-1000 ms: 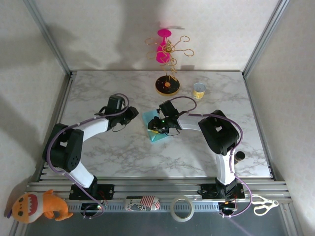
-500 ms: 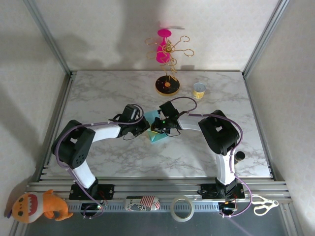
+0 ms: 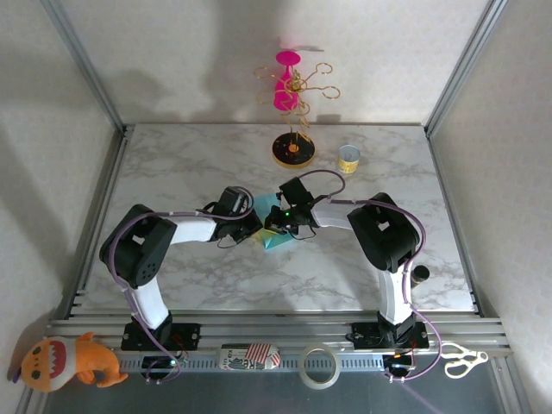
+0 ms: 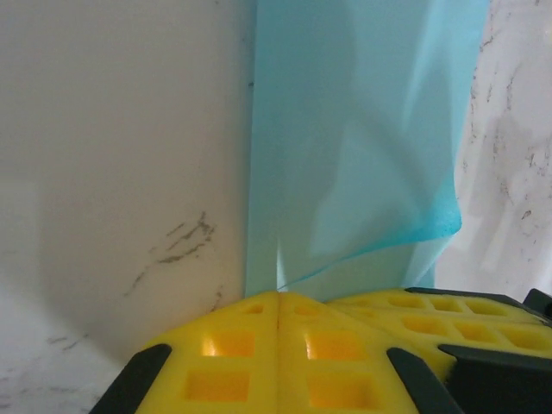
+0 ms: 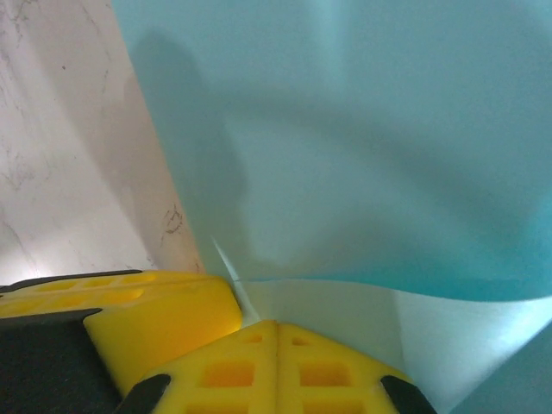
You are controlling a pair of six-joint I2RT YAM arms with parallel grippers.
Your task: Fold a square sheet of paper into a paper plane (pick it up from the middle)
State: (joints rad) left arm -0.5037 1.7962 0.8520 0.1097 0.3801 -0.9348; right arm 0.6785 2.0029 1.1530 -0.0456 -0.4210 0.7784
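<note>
The table has a white marble pattern and stands between pale walls and a metal frame. Near its far edge is the round black-and-yellow stand base, and above it golden wires carry a pink object. A small gold can stands just to the right of the stand base. The square sheet of paper is in front of the stand base, toward the arms and well apart from it. The left gripper reaches the paper from the left side and the right gripper from the right, so the two are very near each other, both in front of the stand base. In the left wrist view the yellow fingers are pressed together with no gap, and the teal paper runs down to their seam, one corner lifted off the marble. In the right wrist view the fingers are also pressed together, and the paper curves up from them in a raised flap. Each gripper pinches an edge of the sheet. Far in front of the stand base, past the table's near edge, lie an orange plush toy, a tape roll and scissors.
</note>
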